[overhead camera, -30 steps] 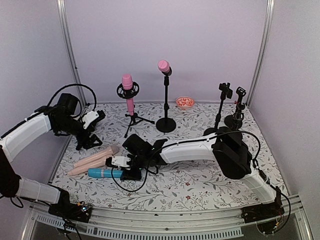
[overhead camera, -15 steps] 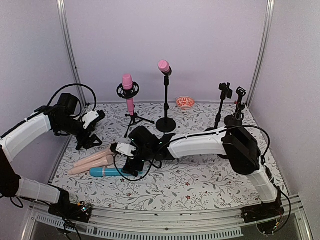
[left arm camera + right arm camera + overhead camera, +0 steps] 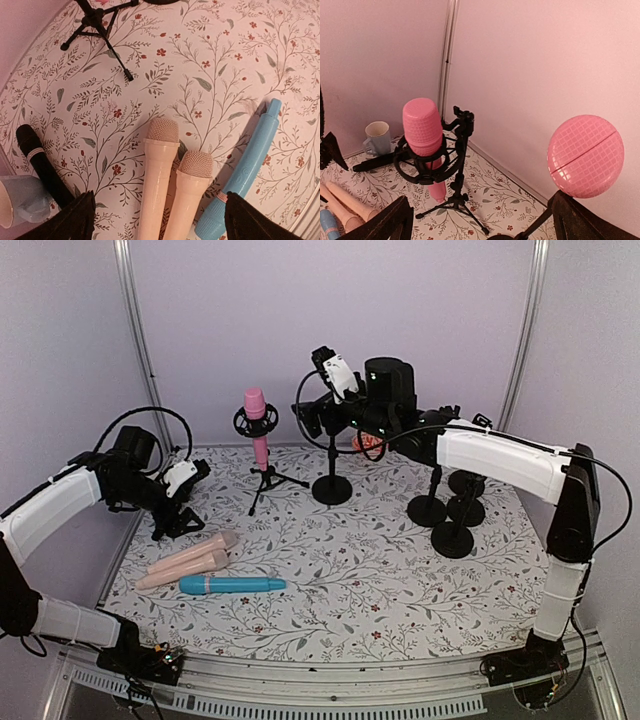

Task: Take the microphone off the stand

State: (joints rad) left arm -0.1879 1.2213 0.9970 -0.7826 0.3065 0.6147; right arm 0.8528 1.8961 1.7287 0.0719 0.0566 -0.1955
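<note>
A round pink microphone (image 3: pixel 585 156) sits on top of the black round-base stand (image 3: pixel 331 488). In the top view my right gripper (image 3: pixel 318 412) covers it. That gripper (image 3: pixel 480 212) hovers open beside the ball head, which stands by its right finger, with nothing between its fingers. A second pink microphone (image 3: pixel 256 415), a cylinder, rests in the shock mount of a tripod stand (image 3: pixel 266 480) to the left. My left gripper (image 3: pixel 176 508) hangs open at the table's left edge, above two peach microphones (image 3: pixel 160 175) and a blue one (image 3: pixel 250 167).
Four empty black stands (image 3: pixel 441 465) cluster at the back right. A black microphone (image 3: pixel 42 165) and a mug (image 3: pixel 377 137) sit by the left wall. The peach microphones (image 3: pixel 190 560) and the blue microphone (image 3: pixel 232 585) lie at the front left.
My right gripper opened and left the blue microphone lying on the table. The arm then swung up and back to the round-base stand. The left arm stayed still.
</note>
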